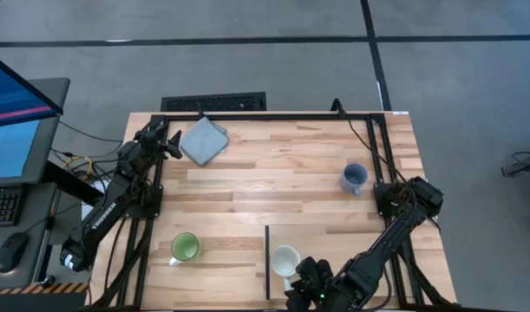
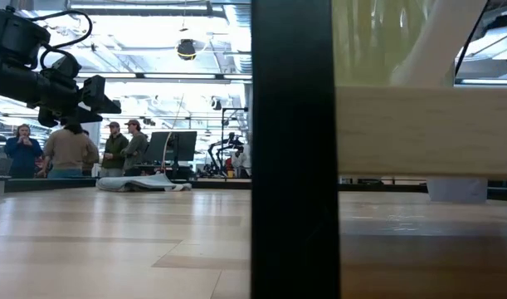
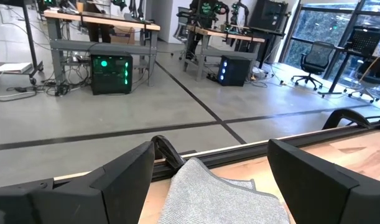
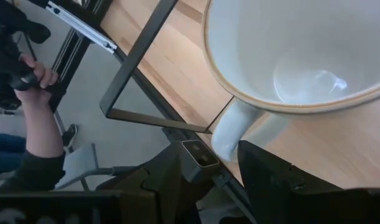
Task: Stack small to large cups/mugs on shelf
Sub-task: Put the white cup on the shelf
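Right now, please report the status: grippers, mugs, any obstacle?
Left gripper open above grey cloth. Right gripper around cream mug handle, on shelf. Green mug, blue-grey mug unstacked. Nothing blocking.
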### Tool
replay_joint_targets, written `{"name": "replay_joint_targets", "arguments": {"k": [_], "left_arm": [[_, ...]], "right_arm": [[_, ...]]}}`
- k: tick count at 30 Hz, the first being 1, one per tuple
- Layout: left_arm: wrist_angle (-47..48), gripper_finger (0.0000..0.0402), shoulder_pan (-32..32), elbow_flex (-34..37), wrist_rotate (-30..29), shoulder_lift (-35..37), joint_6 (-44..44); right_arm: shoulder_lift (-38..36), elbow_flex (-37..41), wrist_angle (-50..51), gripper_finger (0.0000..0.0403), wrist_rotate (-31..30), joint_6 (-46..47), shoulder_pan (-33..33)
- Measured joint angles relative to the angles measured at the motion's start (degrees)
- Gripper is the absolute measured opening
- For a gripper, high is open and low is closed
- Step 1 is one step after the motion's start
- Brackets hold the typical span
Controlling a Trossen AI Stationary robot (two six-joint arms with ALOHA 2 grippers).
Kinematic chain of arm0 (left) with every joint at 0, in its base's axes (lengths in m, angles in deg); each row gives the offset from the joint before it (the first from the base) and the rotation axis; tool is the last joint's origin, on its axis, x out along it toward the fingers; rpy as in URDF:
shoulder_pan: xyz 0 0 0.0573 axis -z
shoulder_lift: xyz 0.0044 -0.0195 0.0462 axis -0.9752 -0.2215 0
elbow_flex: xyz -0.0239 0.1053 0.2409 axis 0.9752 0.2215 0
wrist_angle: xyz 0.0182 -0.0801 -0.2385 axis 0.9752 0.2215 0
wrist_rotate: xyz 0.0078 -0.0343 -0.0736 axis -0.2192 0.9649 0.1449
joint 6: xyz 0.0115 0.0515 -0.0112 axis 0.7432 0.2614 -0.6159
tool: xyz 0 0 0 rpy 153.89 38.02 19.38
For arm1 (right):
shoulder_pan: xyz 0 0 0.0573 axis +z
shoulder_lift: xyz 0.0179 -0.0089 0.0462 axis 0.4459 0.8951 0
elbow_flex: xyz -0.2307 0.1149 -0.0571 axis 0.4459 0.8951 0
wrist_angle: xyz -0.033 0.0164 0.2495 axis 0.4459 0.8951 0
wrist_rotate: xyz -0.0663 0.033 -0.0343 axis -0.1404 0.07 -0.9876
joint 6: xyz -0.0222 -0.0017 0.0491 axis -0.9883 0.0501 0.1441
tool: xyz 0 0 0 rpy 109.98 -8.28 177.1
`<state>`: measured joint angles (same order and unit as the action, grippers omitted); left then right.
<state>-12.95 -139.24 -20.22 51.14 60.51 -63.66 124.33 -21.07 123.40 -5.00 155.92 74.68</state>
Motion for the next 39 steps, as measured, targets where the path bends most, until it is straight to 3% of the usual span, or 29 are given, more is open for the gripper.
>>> {"name": "replay_joint_targets", "arguments": {"k": [39], "left_arm": [[0.0,0.0304,0.0,0.0,0.0,0.0,0.0]], "right_arm": [[0.0,0.0,-1.3,0.0178,-1.6,-1.5,0.4]]}}
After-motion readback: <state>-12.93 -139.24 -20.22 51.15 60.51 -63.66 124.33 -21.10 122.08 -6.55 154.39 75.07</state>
